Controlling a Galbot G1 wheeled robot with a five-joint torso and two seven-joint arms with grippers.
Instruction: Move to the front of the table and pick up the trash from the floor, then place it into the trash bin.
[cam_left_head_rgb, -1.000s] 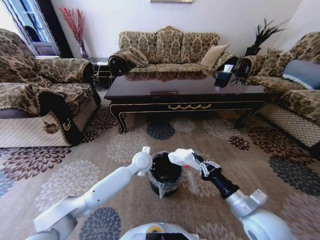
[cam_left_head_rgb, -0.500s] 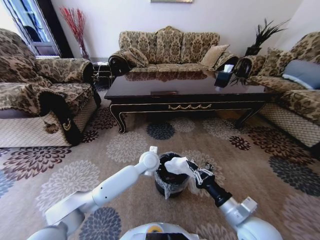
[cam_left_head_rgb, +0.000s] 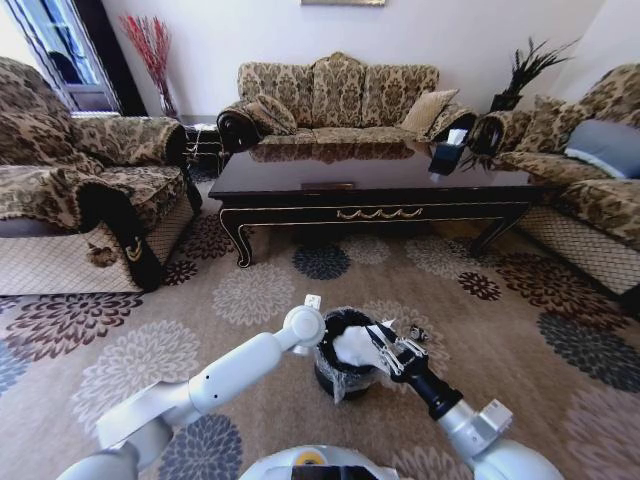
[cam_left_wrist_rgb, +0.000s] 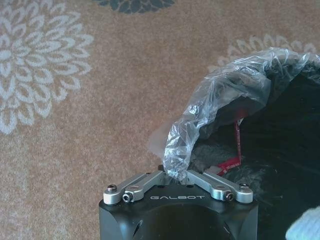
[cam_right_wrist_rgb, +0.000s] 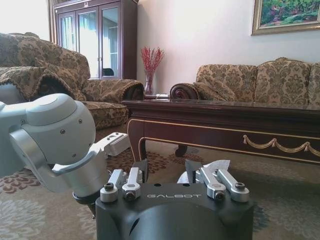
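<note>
Nearly done: right gripper (cam_left_head_rgb: 383, 345) over the trash bin (cam_left_head_rgb: 343, 377), fingers apart, white trash (cam_left_head_rgb: 355, 345) dropping in; left gripper (cam_left_wrist_rgb: 176, 176) clamps the bin's liner (cam_left_wrist_rgb: 220, 100).

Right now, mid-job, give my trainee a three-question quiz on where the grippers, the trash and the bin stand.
1. True or false: the crumpled white paper lies on the table.
2. What is the left gripper shut on? A) the bin's plastic liner B) a sofa cushion C) a table leg
3. Fill in: the right gripper is over the trash ____.

Key: 1. False, it sits at the bin's mouth by the right gripper's fingers. 2. A. 3. bin.
</note>
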